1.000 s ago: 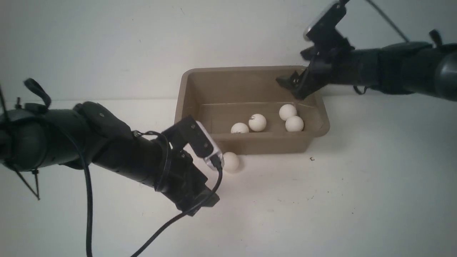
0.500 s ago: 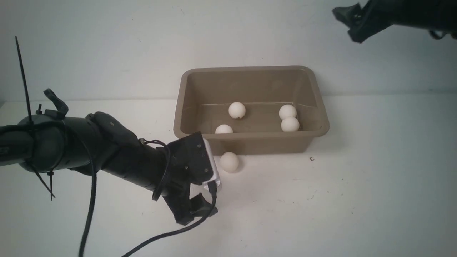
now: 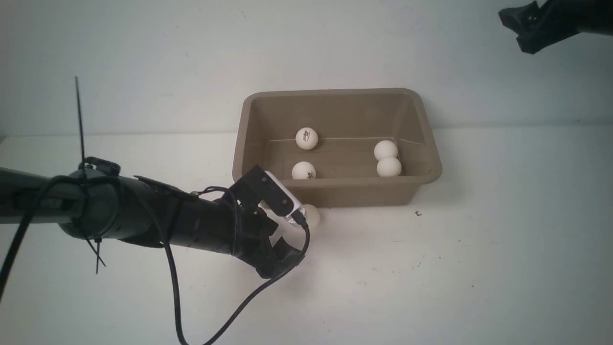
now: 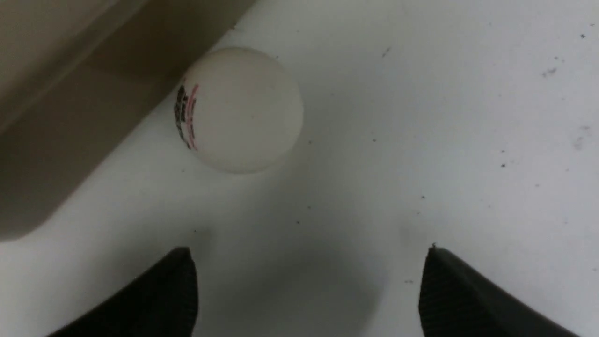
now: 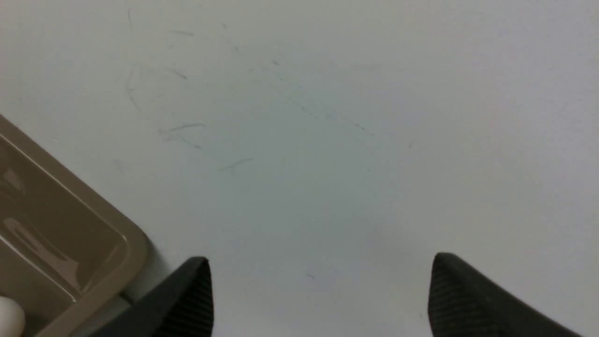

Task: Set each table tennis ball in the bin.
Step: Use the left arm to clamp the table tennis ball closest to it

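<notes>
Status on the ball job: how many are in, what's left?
Done: four balls lie in the bin. In hand: nothing gripped; the left gripper is open and aimed at the last ball, on the table right beside the bin's near wall. Left: grab that one and drop it in. The right gripper is open, empty and clear of the bin.

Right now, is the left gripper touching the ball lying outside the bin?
Apart. The left wrist view shows the left gripper open, with a stretch of bare table between it and the ball.
</notes>
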{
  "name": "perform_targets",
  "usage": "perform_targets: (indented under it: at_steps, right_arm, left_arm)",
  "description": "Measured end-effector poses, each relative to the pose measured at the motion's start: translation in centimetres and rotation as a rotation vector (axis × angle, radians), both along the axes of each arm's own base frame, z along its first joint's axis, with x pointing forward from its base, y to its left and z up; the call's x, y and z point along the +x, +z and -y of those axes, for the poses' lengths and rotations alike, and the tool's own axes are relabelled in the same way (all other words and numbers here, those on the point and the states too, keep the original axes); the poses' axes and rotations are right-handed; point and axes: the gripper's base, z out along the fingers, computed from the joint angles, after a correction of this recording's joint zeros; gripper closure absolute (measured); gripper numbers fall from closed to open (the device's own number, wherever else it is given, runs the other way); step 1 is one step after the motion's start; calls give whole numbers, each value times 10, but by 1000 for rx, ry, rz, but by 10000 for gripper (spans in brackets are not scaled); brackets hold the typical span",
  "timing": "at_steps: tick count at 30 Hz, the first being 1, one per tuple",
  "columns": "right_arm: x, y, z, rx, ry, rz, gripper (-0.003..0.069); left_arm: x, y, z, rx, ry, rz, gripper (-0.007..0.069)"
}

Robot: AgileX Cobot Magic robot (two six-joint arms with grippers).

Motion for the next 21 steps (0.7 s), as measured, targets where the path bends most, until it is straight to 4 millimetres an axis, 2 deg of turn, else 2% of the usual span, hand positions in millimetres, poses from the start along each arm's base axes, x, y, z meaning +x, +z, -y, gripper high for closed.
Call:
perform_targets:
  at_steps: [8, 21]
  right_arm:
    - [0, 0, 13, -2, -27, 0, 99]
    - [-1, 0, 13, -10, -24, -1, 99]
  left_arm:
    - [6, -5, 0, 66, -93, 128, 50]
    - [10, -3, 6, 32, -136, 151, 50]
